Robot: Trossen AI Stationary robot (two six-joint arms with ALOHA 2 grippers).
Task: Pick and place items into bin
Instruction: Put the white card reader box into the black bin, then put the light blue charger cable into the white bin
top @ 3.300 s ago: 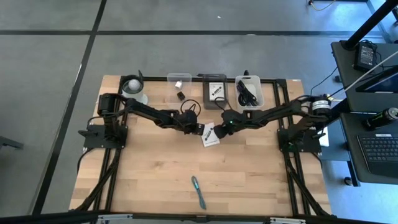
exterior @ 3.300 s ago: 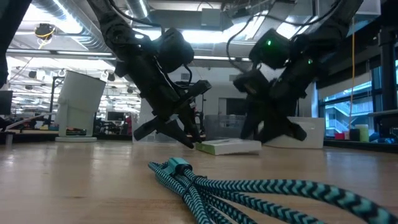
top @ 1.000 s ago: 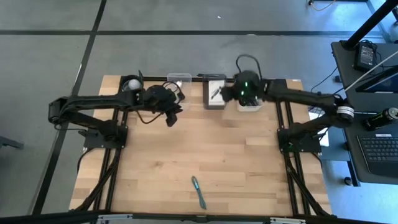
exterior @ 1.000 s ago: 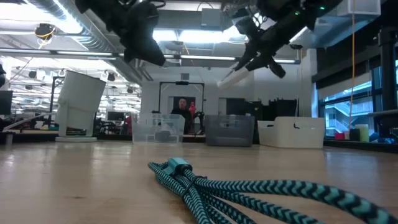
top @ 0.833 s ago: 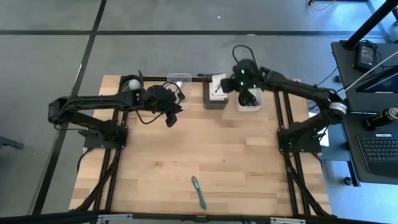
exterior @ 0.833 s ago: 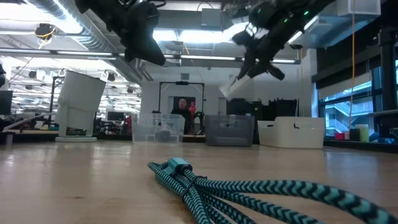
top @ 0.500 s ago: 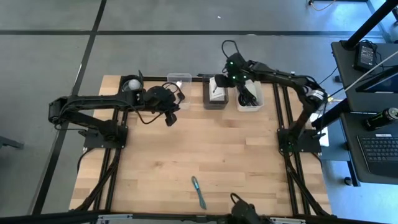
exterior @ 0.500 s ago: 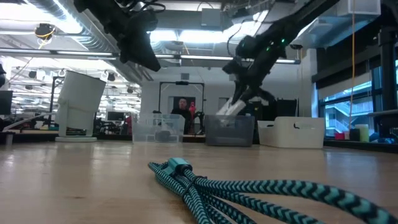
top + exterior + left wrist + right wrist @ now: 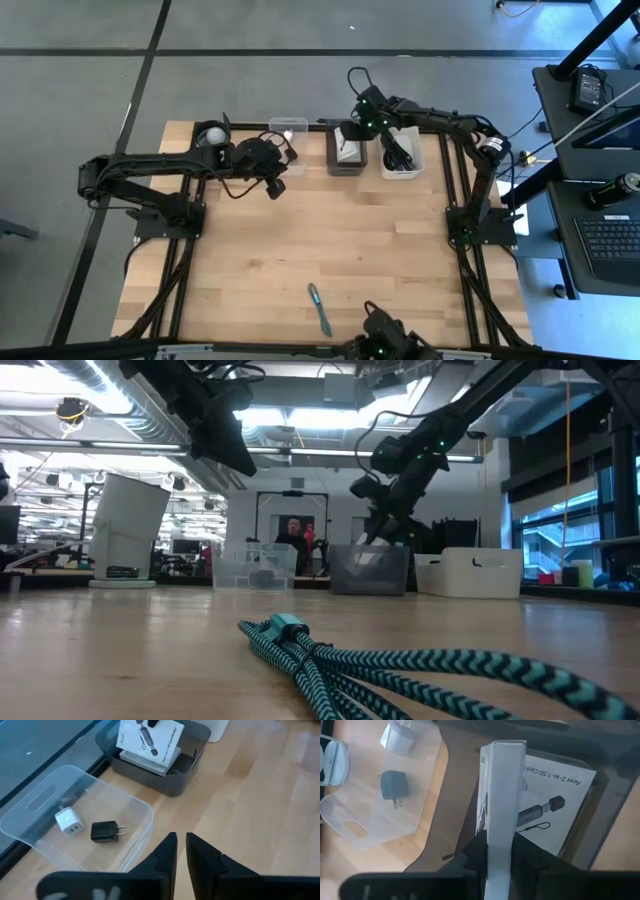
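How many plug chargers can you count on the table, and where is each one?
2. The white charger and the black charger lie side by side, apart, in the clear bin. Others may be hidden elsewhere.

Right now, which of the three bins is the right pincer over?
The dark grey middle bin: the right pincer holds a white box above it. The clear bin and white bin flank it.

The wooden desk (image 9: 400, 260) carries, along its far edge, a white round container (image 9: 213, 140), a clear bin (image 9: 288, 131), a dark grey bin (image 9: 346, 150) and a white bin (image 9: 402, 150) in one row, and a teal braided cable (image 9: 319, 308) lies alone near the front edge.
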